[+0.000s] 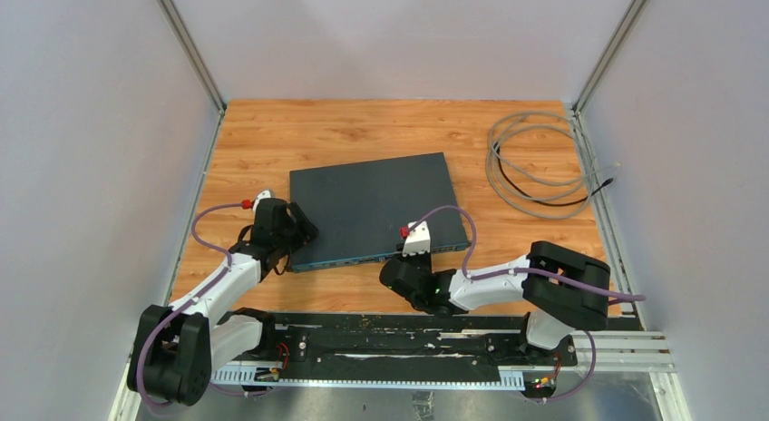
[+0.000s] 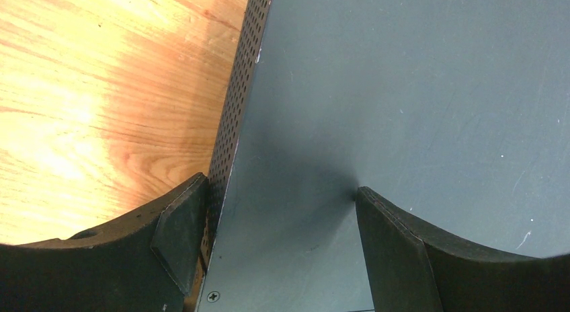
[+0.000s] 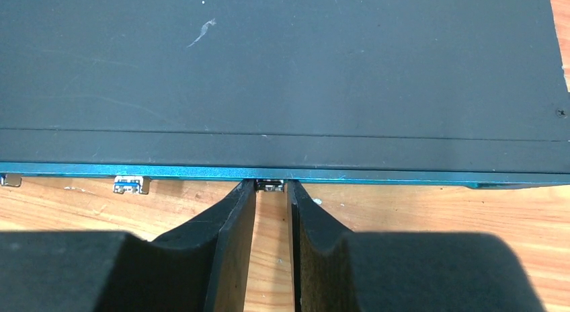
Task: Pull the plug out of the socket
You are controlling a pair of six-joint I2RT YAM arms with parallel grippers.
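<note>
A dark flat switch box [image 1: 372, 199] lies on the wooden table. A small dark plug [image 3: 271, 185] sits in a socket on its blue front edge [image 3: 403, 175]. My right gripper [image 3: 271, 188] is at that edge, its two fingertips closed narrowly on either side of the plug; it also shows in the top view [image 1: 399, 260]. My left gripper [image 2: 275, 198] is spread wide over the box's near left corner [image 1: 295, 232]. One finger [image 2: 178, 224] lies against the perforated side wall, the other [image 2: 390, 238] rests on the top face.
A coil of grey cable [image 1: 535, 167] lies at the back right of the table. Another small blue-white connector [image 3: 131, 185] sits further left on the box's front edge. Grey walls close in both sides and the back.
</note>
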